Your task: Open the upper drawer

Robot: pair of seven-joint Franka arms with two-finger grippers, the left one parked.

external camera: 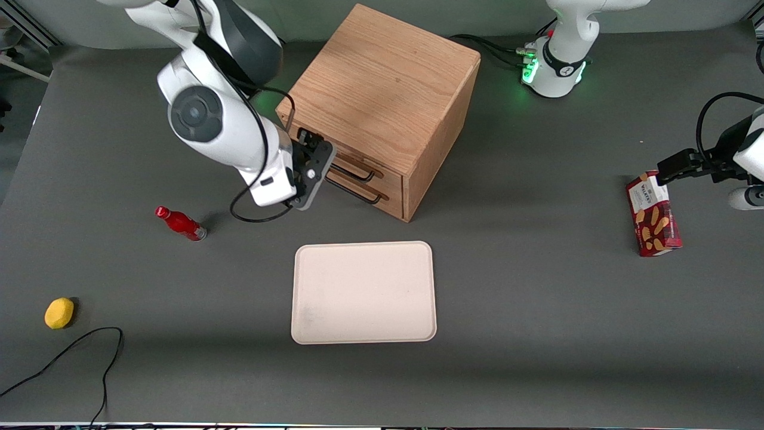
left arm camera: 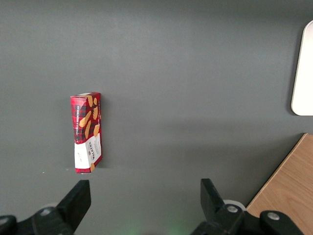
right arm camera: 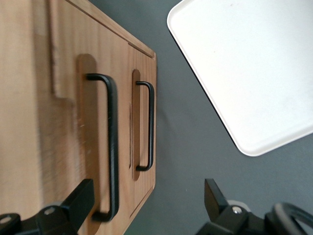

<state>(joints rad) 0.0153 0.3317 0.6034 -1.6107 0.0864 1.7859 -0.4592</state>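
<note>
The light oak cabinet (external camera: 382,95) stands at the middle of the table, its two drawers both shut. The upper drawer's black bar handle (external camera: 360,174) lies just above the lower drawer's handle (external camera: 358,192). My right gripper (external camera: 315,160) is open, held above the drawer fronts at the handles' end toward the working arm. In the right wrist view the gripper (right arm camera: 146,201) is wide open. One finger (right arm camera: 80,201) looks close beside the end of the upper handle (right arm camera: 113,147). The other finger (right arm camera: 215,196) is over bare table. The lower handle (right arm camera: 150,127) is farther off. Nothing is held.
A beige tray (external camera: 364,292) lies in front of the cabinet, nearer the front camera, and also shows in the right wrist view (right arm camera: 254,73). A red bottle (external camera: 180,223), a lemon (external camera: 59,313) and a black cable (external camera: 71,352) lie toward the working arm's end. A biscuit box (external camera: 653,214) lies toward the parked arm's end.
</note>
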